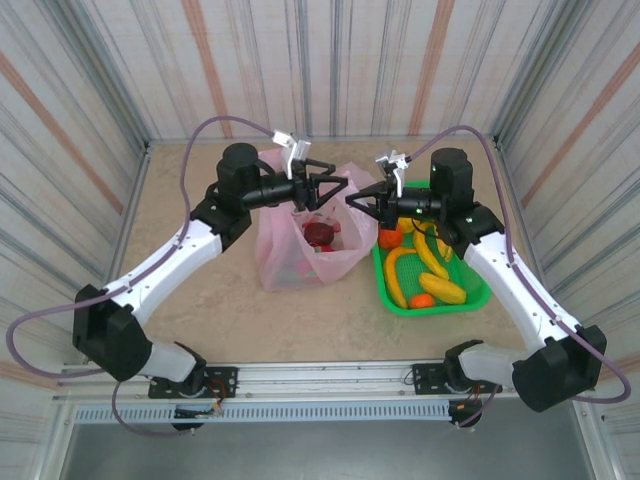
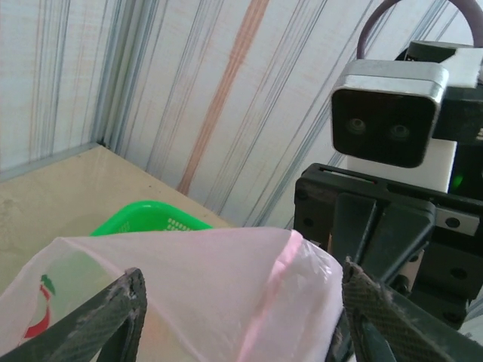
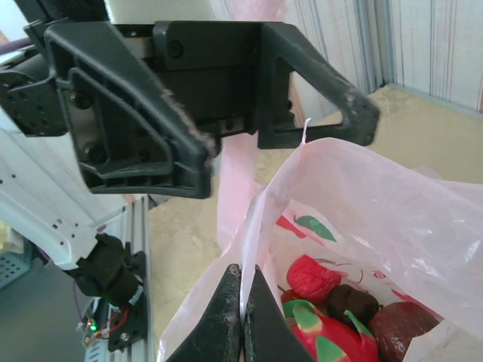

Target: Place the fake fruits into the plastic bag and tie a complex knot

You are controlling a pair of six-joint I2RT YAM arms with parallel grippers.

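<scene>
r gripper [image 3: 241,283]: pinched shut on plastic bag [image 3: 392,219] rim, propping mouth up. l gripper [image 2: 241,305]: wide apart, at same stretch of rim, unclamped. bag betw both tips. bananas [image 1: 435,258] in green basket [image 1: 478,298] just under r wrist, long axes approx along r forearm; r arm nearer.

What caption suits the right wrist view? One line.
Right tool pinches the rim of a translucent pink plastic bag holding glossy red and brown toy fruits; left tool open above.
</scene>
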